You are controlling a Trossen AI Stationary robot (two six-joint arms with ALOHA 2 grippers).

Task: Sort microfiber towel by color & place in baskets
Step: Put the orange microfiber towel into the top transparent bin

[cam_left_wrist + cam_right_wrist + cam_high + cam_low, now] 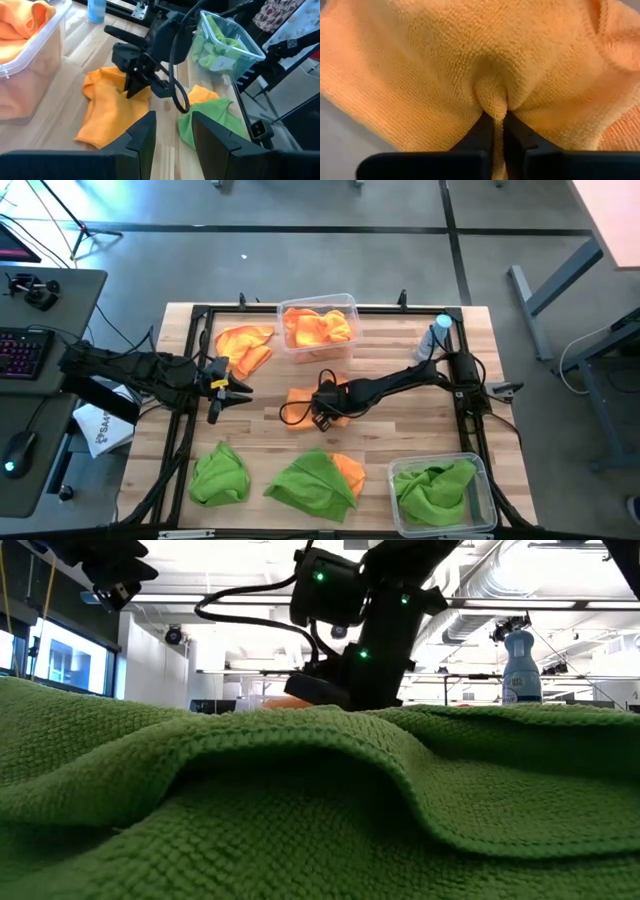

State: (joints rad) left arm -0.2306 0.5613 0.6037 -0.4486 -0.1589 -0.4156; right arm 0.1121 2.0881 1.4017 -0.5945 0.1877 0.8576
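Two tools | right tool [494, 117] pinching orange towel [470, 60] | left tool [172, 137] spread

High view overhead; low view table-level behind green towel [300, 810]; wrist views close.

Far edge of table, centre: one basket [340, 305] with towels in it. A loose towel [243, 345] lies just left of that basket. Mid-table: a towel [300, 397] under the right gripper [322, 420]. Left gripper [222, 390] hangs well left of it. Near edge: two green towels [220, 474] side by side, an orange one partly under the right one. Near right corner: second basket [482, 470], a towel inside.
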